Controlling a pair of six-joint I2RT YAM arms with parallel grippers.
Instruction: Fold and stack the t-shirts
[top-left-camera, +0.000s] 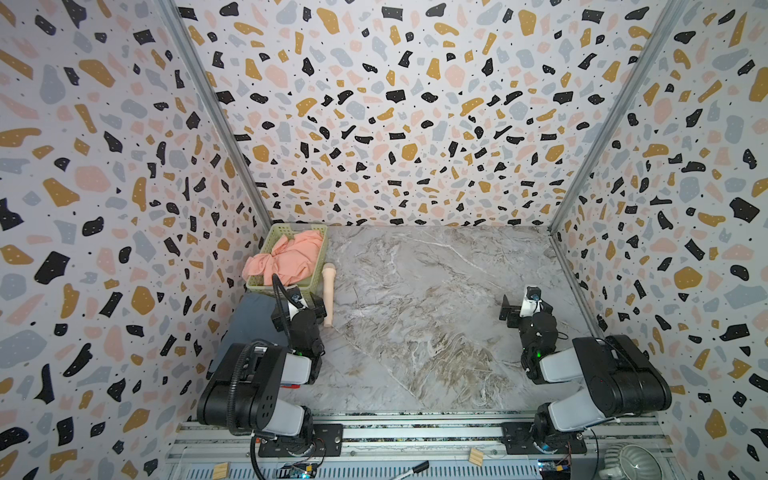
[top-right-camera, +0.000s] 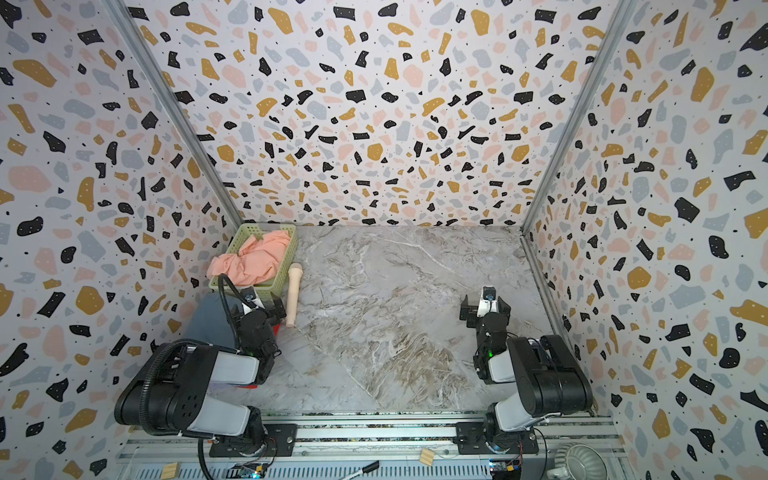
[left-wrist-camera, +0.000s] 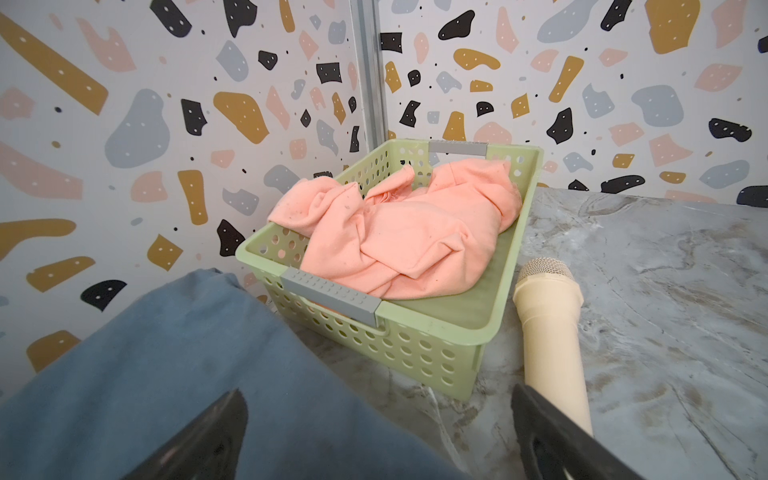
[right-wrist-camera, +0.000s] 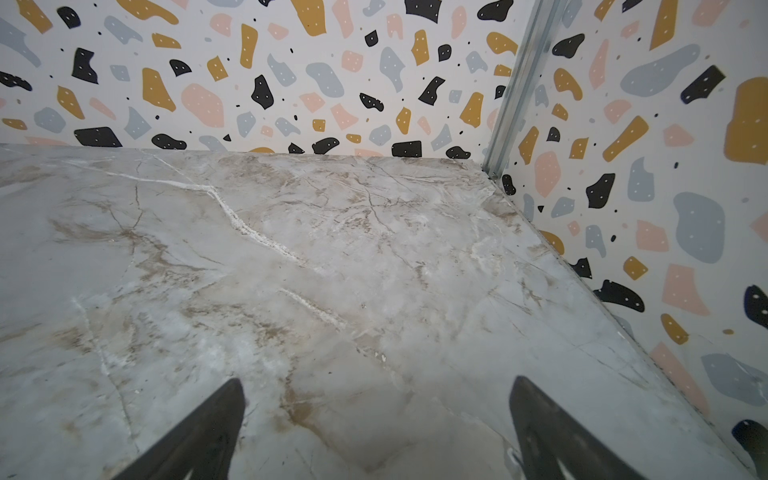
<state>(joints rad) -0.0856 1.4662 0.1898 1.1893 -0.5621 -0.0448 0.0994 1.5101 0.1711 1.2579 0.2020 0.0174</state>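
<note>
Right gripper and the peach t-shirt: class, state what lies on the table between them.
In both top views, bare marble table, then the beige stick, then the basket side wall, separate the open right gripper from the peach t-shirt.

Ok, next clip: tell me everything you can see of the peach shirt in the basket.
The peach shirt is soft, matte knit cloth with a few dark specks and no print showing. It lies unfolded, crumpled and twisted into a heap, inside the pale green basket in the far left corner of the table. In both top views one bunched end spills over the basket's left rim; a strip of the basket's floor on the other side is bare. Only the basket touches it.
</note>
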